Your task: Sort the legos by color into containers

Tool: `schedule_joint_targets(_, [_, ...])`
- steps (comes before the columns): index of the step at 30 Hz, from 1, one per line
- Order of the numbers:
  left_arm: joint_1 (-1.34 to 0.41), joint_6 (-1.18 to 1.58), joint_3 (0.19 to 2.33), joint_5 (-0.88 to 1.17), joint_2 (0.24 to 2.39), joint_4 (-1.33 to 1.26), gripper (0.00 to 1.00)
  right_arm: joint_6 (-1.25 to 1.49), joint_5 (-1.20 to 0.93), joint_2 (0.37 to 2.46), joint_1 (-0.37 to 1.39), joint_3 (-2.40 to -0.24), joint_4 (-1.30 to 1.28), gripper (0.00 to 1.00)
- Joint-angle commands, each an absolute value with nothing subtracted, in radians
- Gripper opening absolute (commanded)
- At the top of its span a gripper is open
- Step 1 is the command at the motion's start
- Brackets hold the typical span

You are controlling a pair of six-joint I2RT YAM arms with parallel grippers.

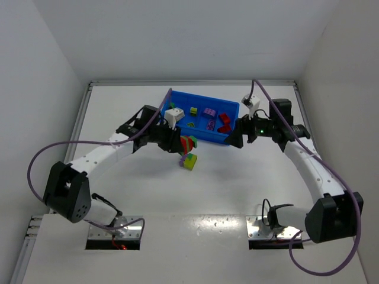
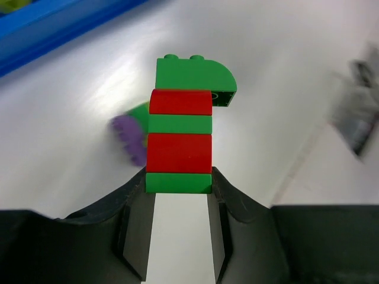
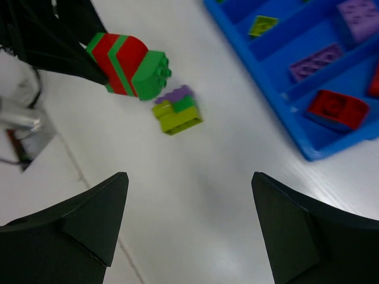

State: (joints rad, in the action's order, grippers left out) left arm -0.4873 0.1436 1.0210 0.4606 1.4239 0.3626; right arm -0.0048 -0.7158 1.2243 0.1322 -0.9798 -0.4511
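on the white table (image 1: 237, 183), closed in by plain white walls (image 1: 35, 65), the blue tray (image 1: 210, 137) sits toward the far side. purple bricks (image 3: 314, 60) and a red brick (image 3: 336, 109) lie in separate compartments. the left gripper (image 2: 179, 192) clamps the bottom of a red-and-green striped stack (image 2: 179, 133) in front of the tray. a purple, green and yellow-green cluster (image 3: 177, 109) lies on the bare tabletop just beside it. the right gripper (image 3: 189, 219) hangs spread wide near the tray's corner, holding nothing.
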Motion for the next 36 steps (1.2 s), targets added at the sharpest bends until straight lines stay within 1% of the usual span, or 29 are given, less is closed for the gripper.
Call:
schedule_joint_targets(1, [-0.454, 0.083, 1.034, 0.978, 1.417, 0.387, 0.0, 0.008, -1.015, 1.247, 0.129, -1.002, -0.414, 0.86])
schedule_joint_targets(3, [-0.442, 0.127, 1.034, 1.2, 1.431, 0.362, 0.0, -0.036, -1.068, 1.258, 0.138, -1.002, -0.414, 0.86])
schedule_joint_targets(6, [-0.442, 0.182, 1.043, 1.368, 1.463, 0.318, 0.0, -0.063, -1.169, 1.302, 0.138, -1.048, -0.465, 0.86])
schedule_joint_targets(9, [-0.442, 0.192, 1.052, 1.442, 1.486, 0.307, 0.0, -0.063, -1.296, 1.423, 0.138, -1.132, -0.576, 0.86])
schedule_joint_targets(12, [-0.442, 0.172, 1.052, 1.424, 1.477, 0.307, 0.0, -0.083, -1.41, 1.524, 0.129, -1.173, -0.672, 0.86])
schedule_joint_targets(15, [-0.442, 0.125, 1.028, 1.329, 1.431, 0.307, 0.0, -0.064, -1.442, 1.557, 0.138, -1.173, -0.672, 0.84])
schedule_joint_targets(16, [-0.442, 0.105, 1.028, 1.251, 1.416, 0.327, 0.0, -0.058, -1.465, 1.571, 0.138, -1.173, -0.672, 0.84])
schedule_joint_targets(18, [-0.442, 0.055, 1.017, 1.177, 1.375, 0.341, 0.0, -0.144, -1.477, 1.571, 0.138, -1.163, -0.765, 0.84])
schedule_joint_targets(19, [-0.433, 0.055, 1.006, 1.154, 1.374, 0.341, 0.0, -0.323, -1.468, 1.571, 0.138, -1.178, -0.829, 0.84])
schedule_joint_targets(20, [-0.433, 0.04, 1.017, 1.182, 1.374, 0.356, 0.0, -0.439, -1.447, 1.571, 0.129, -1.195, -1.001, 0.84])
schedule_joint_targets(21, [-0.433, 0.011, 1.017, 1.218, 1.396, 0.386, 0.0, -0.55, -1.424, 1.562, 0.129, -1.221, -1.073, 0.84])
schedule_joint_targets(22, [-0.419, 0.02, 1.028, 1.286, 1.423, 0.406, 0.0, -0.633, -1.407, 1.552, 0.129, -1.221, -1.115, 0.83])
schedule_joint_targets(23, [-0.41, 0.029, 1.028, 1.305, 1.424, 0.407, 0.0, -0.716, -1.407, 1.54, 0.129, -1.212, -1.132, 0.83])
schedule_joint_targets(26, [-0.399, 0.072, 1.071, 1.397, 1.475, 0.407, 0.0, -0.726, -1.356, 1.459, 0.129, -1.154, -1.053, 0.83])
schedule_joint_targets(28, [-0.399, 0.136, 1.08, 1.443, 1.497, 0.365, 0.0, -0.726, -1.26, 1.392, 0.141, -1.121, -0.974, 0.83])
schedule_joint_targets(30, [-0.399, 0.205, 1.08, 1.465, 1.497, 0.307, 0.0, -0.666, -1.197, 1.346, 0.141, -1.085, -0.907, 0.83])
schedule_joint_targets(35, [-0.408, 0.611, 0.934, 1.516, 1.516, -0.091, 0.0, -0.623, -1.053, 1.194, 0.17, -1.016, -0.714, 0.83])
schedule_joint_targets(36, [-0.408, 0.635, 0.934, 1.532, 1.528, -0.104, 0.0, -0.64, -1.014, 1.178, 0.179, -1.015, -0.713, 0.83])
